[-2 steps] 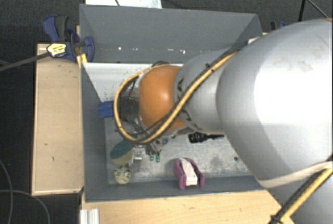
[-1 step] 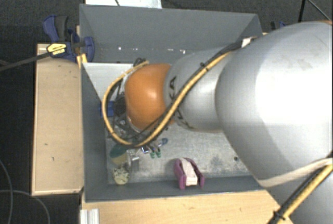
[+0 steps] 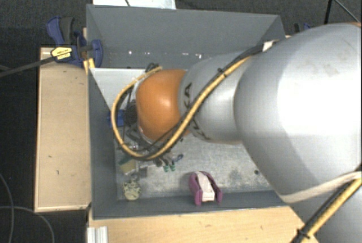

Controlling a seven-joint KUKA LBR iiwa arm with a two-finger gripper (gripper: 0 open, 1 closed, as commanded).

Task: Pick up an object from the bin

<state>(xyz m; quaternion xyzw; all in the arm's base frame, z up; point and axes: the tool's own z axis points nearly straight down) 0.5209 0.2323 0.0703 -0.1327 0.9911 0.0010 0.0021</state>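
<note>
My gripper (image 3: pixel 134 144) shows as a dark body under the arm's orange cover, low over the left part of the bin floor. Just below it lies a small tan and olive piece (image 3: pixel 128 167). A small round pale yellow thing (image 3: pixel 132 191) rests by the bin's front left corner. A pair of little dark green bits (image 3: pixel 168 167) lies just right of the gripper. Further right, near the front wall, lies a purple and white clip-like object (image 3: pixel 203 188). I see nothing held.
The arm reaches in from the right and hides the middle and right of the bin. Yellow and black cables loop round the orange cover. The bin's left and front walls stand close to the gripper.
</note>
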